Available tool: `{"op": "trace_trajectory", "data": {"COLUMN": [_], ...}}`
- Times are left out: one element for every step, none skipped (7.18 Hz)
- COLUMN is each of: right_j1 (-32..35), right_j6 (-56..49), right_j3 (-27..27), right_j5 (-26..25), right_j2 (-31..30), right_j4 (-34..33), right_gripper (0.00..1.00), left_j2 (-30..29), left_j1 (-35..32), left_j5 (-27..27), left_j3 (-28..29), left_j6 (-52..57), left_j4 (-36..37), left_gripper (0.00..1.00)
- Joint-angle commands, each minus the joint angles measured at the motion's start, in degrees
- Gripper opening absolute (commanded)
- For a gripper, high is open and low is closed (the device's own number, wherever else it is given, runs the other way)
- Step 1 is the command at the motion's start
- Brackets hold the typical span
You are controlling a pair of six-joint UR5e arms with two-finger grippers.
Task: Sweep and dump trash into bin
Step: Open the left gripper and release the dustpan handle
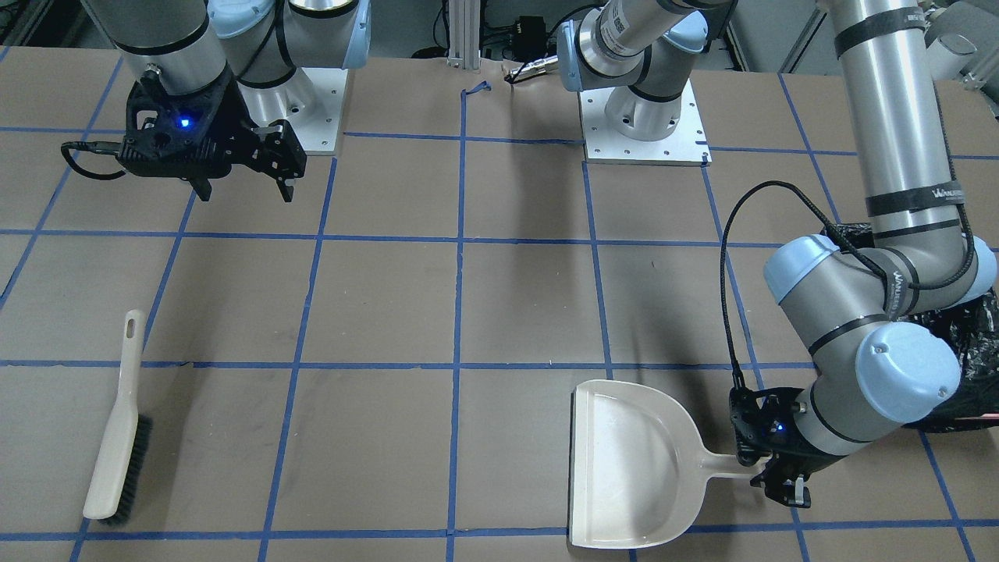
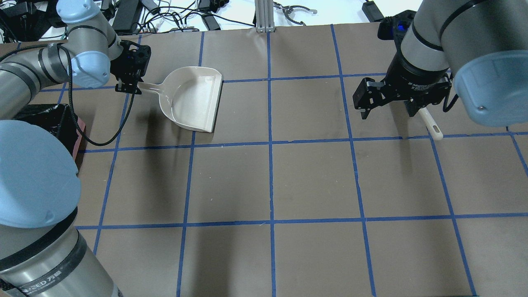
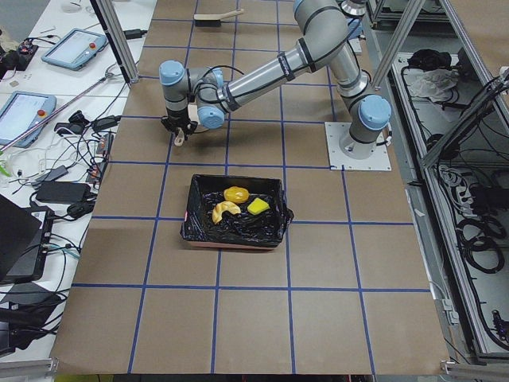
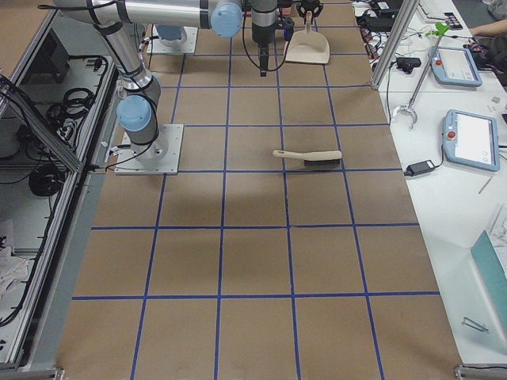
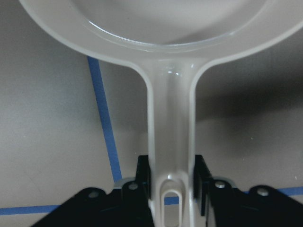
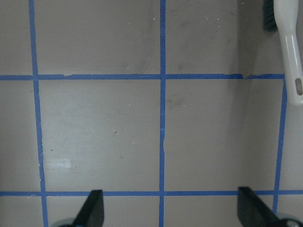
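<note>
The pink bin (image 3: pixel 232 236), lined with a black bag, holds all the trash: the yellow wedge (image 3: pixel 258 206), the brown-yellow lump (image 3: pixel 235 193) and the pale crescent (image 3: pixel 225 211). In the front view the bin (image 1: pixel 977 336) is mostly hidden behind my left arm. My left gripper (image 1: pixel 773 472) is shut on the handle of the empty beige dustpan (image 1: pixel 624 460), which lies flat on the table beside the bin. The handle (image 5: pixel 170 142) sits between the fingers. My right gripper (image 1: pixel 246 183) is open and empty above the table, apart from the brush (image 1: pixel 117 421).
The beige brush (image 4: pixel 309 157) with black bristles lies on the table at my right side; its handle end shows in the right wrist view (image 6: pixel 291 56). Blue tape lines grid the brown table. Cables and tablets lie beyond the table's far edge.
</note>
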Motion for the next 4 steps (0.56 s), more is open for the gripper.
{"op": "trace_trajectory", "data": {"right_j1": [0.0, 0.0, 0.0, 0.1], "right_j6": [0.0, 0.0, 0.0, 0.0], "right_j3": [0.0, 0.0, 0.0, 0.0], "right_j5": [0.0, 0.0, -0.1, -0.2], "right_j2": [-0.1, -0.1, -0.1, -0.2], "right_j4": [0.0, 0.0, 0.1, 0.1], "right_gripper": [1.0, 1.0, 1.0, 1.0], "left_j2": [0.0, 0.0, 0.0, 0.0], "left_j1": [-0.1, -0.3, -0.2, -0.2], "left_j5": [0.1, 0.1, 0.1, 0.1], "left_j3": [-0.2, -0.2, -0.3, -0.3], "left_j6": [-0.6, -1.2, -1.2, -1.2], "left_j4": [-0.5, -0.7, -0.7, -0.8], "left_gripper": [0.0, 0.0, 0.0, 0.0]}}
